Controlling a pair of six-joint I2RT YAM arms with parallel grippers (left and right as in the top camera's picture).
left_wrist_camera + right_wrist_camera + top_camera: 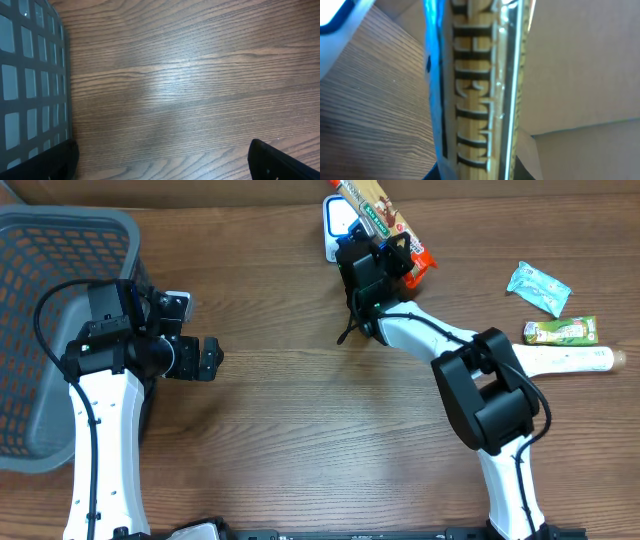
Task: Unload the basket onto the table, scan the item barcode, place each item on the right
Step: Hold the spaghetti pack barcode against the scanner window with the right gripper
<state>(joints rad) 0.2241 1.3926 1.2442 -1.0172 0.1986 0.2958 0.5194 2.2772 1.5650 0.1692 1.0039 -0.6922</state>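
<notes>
- Nearest, beside grey slatted plastic basket (70, 218): left gripper (208, 360) spread wide, empty, idle.
- Farther: right gripper (390, 258) clenched on long plastic packet of spaghetti (374, 214).
- Held over white-and-blue scanner (331, 235) at far edge; barcode read unconfirmed, set-down apparently left.

overhead: bright, even light, sharp; soft shadows on table (300, 410) at lower left | left wrist: pale glare patch mid-frame, grain crisp, basket (30, 75) soft at left edge | right wrist: packet (475, 90) too close, blurred, glare streaks down wrapper, upper-left corner blown out
</notes>
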